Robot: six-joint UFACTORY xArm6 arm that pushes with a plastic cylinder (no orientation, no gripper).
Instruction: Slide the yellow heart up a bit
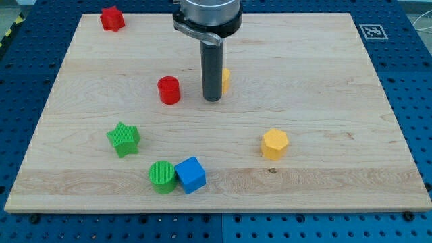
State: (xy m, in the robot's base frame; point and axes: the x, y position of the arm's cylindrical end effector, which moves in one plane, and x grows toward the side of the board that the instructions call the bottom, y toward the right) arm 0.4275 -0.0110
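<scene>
The yellow heart (225, 79) lies near the middle of the wooden board, mostly hidden behind my rod; only its right edge shows. My tip (212, 99) rests on the board just left of and slightly below the heart, touching or nearly touching it. A red cylinder (169, 90) stands to the left of my tip.
A red star (112, 18) sits at the top left. A green star (123, 139) is at lower left. A green cylinder (162, 177) and a blue cube (191, 175) touch near the bottom. A yellow hexagon (275, 144) is at lower right.
</scene>
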